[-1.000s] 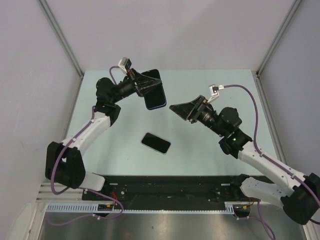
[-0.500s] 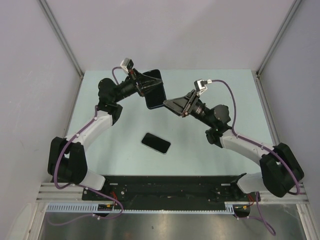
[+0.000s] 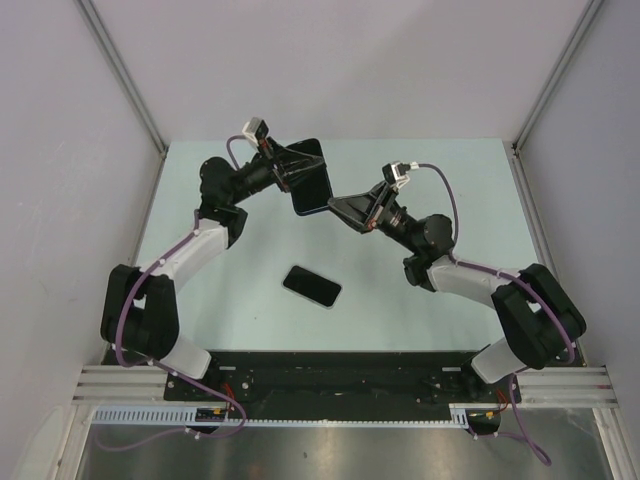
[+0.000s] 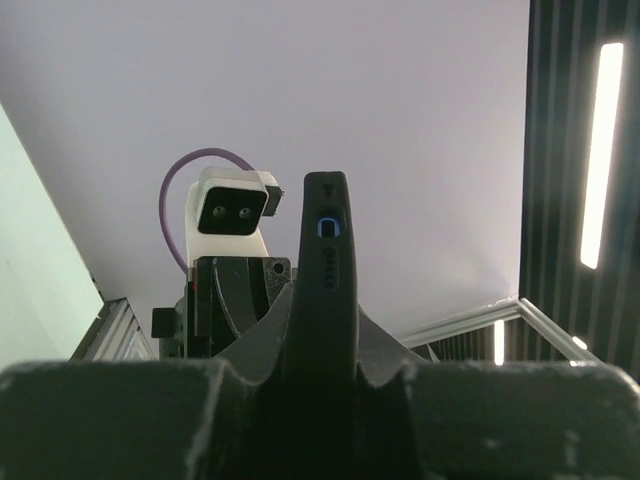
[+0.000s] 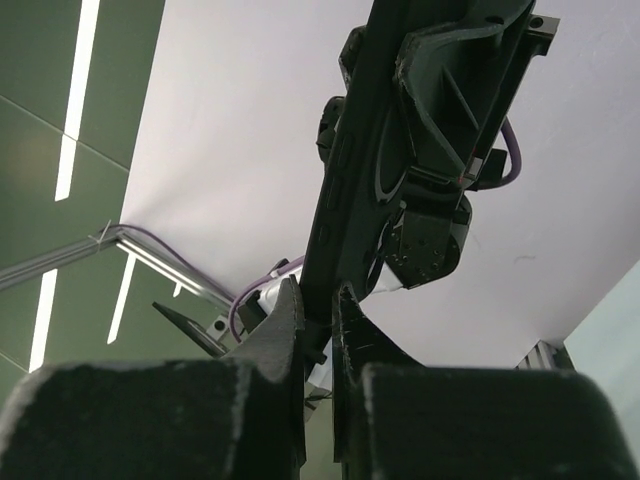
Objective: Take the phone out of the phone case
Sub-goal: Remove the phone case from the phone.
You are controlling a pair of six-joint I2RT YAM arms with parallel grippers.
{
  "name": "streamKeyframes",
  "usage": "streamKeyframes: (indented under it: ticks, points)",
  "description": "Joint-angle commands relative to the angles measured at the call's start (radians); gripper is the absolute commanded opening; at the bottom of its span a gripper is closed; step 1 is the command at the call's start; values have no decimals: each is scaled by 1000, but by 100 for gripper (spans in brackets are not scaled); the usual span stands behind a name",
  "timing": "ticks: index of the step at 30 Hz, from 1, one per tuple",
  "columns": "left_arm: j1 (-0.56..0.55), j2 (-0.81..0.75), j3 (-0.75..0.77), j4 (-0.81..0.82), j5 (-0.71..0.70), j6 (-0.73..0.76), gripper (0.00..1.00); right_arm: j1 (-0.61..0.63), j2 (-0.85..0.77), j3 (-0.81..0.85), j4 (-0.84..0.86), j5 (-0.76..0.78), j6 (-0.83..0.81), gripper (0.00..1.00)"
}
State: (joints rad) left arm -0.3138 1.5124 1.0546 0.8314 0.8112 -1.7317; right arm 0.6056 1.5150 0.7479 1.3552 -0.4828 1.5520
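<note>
The pale green tabletop [image 3: 450, 170] is hemmed in by grey enclosure walls [image 3: 60, 150] on the left, right and far sides. Both arms meet in the air over its far middle, leaving bare surface on either side and toward the near edge. A black glossy slab phone [image 3: 311, 286] lies flat on the tabletop, nearer than both grippers and well apart from them.

The left gripper [image 3: 296, 174] holds a dark blue-rimmed phone case [image 3: 316, 172] raised off the table, its jaws narrow and clamped on the flat faces. In the left wrist view the case stands edge-on between the fingers. The right gripper [image 3: 333, 205] has its jaws pinched tight on the case's lower right edge. Whether anything sits inside the case cannot be told.

A second ago the right gripper hung wide open, just to the right of the case. It has since swung in and closed on it. The left gripper's hold and the phone's place on the tabletop are unchanged.
</note>
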Motion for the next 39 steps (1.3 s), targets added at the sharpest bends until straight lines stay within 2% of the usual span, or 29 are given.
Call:
streamKeyframes:
  ticks: [1, 13, 27, 39]
  points:
    - [-15, -31, 42, 235, -6, -195, 0, -4, 10, 30, 246, -42, -33, 0]
    - [-65, -35, 119, 357, -83, -344, 0, -23, 1, 175, 248, -99, -124, 0]
    - [-99, -55, 222, 354, -107, -374, 0, -4, 22, 327, 249, -115, -187, 0]
    - [-133, -47, 309, 367, -110, -408, 0, 0, 85, 400, 249, -25, -150, 0]
